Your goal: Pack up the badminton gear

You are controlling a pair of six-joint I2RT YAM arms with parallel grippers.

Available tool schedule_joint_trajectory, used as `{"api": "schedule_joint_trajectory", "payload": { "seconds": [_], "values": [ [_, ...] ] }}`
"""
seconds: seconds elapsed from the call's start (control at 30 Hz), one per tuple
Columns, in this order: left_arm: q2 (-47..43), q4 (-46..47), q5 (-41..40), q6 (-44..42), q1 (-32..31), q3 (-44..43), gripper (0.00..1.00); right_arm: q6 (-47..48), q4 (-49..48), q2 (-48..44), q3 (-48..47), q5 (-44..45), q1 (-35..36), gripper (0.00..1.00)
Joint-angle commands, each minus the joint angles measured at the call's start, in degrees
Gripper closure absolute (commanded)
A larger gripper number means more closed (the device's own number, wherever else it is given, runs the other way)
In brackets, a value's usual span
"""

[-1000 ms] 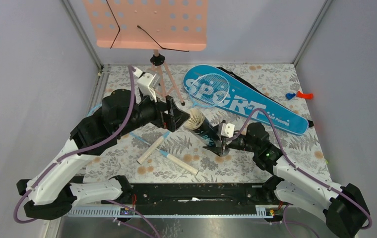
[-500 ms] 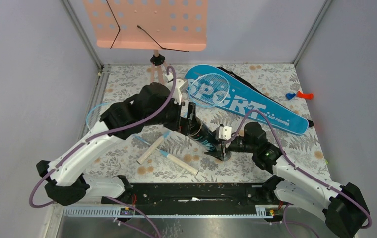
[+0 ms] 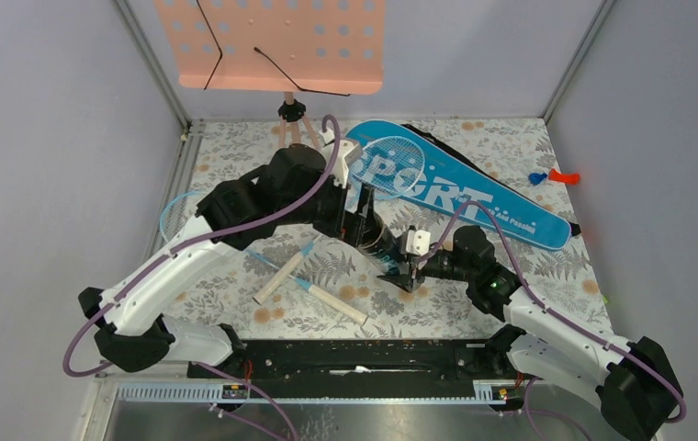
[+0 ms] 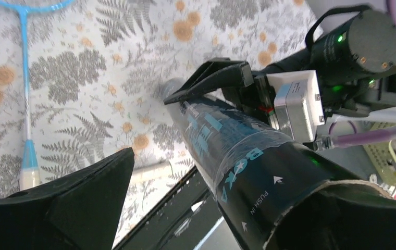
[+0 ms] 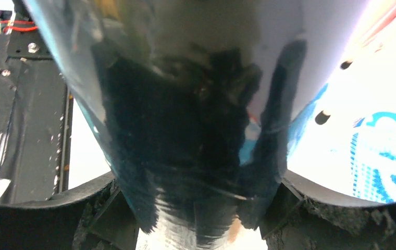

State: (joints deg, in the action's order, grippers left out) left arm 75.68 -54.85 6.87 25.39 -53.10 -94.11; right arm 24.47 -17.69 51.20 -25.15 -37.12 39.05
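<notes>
While we look down from above, one tube (image 3: 384, 253) slants across mid-frame. Our right claw (image 3: 410, 278) is clamped on its lower end, and our left claw (image 3: 364, 219) is at its upper end. One bag (image 3: 455, 193) lies upper right and one racket (image 3: 276, 280) left of centre, with another partly on the bag. One stand (image 3: 281, 41) is at top, on a floral table (image 3: 547, 266) between grey walls (image 3: 51, 138). From the left wrist, the jaws are spread wide about the tube's mouth without squeezing it. From the right wrist, the fingers (image 5: 45, 219) pinch the tube.
</notes>
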Motion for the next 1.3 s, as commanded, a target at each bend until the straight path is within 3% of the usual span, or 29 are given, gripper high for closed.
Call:
{"api": "schedule_joint_trajectory", "payload": {
  "seconds": [0.0, 0.17, 0.4, 0.63, 0.77, 0.9, 1.07, 1.27],
  "values": [
    [-6.5, 8.5, -6.1, -0.9, -0.9, -1.3, 0.01, -6.2, -15.1, -0.8, -1.6, 5.5, 0.4, 0.84],
    [-16.6, 17.9, -11.9, -1.7, -0.9, 4.4, 0.01, -7.2, -14.6, -1.7, -1.3, 9.2, 0.4, 0.84],
    [-29.9, 20.7, -20.8, -1.1, -0.9, 10.8, 0.01, -10.7, -15.1, -2.5, -1.7, 13.4, 0.4, 0.84],
    [-39.7, 32.0, -20.5, -3.0, -0.9, 27.8, 0.01, -30.6, -11.7, -2.2, -8.0, 30.8, 0.4, 0.83],
    [-37.1, 40.5, -12.1, -6.2, -0.9, 36.3, 0.01, -40.0, -11.1, -1.6, -9.8, 34.6, 0.4, 0.82],
    [-28.0, 47.6, 0.1, -10.1, -0.9, 39.6, 0.01, -43.2, -11.8, -1.6, -10.5, 33.9, 0.4, 0.81],
    [-17.3, 58.4, 2.3, -10.2, -1.0, 41.4, 0.01, -46.4, -13.4, -1.1, -9.9, 35.7, 0.4, 0.81],
    [-10.1, 65.8, 6.6, -11.2, -1.3, 41.1, 0.01, -46.4, -18.6, 0.4, -9.1, 31.6, 0.4, 0.80]
  ]
}}
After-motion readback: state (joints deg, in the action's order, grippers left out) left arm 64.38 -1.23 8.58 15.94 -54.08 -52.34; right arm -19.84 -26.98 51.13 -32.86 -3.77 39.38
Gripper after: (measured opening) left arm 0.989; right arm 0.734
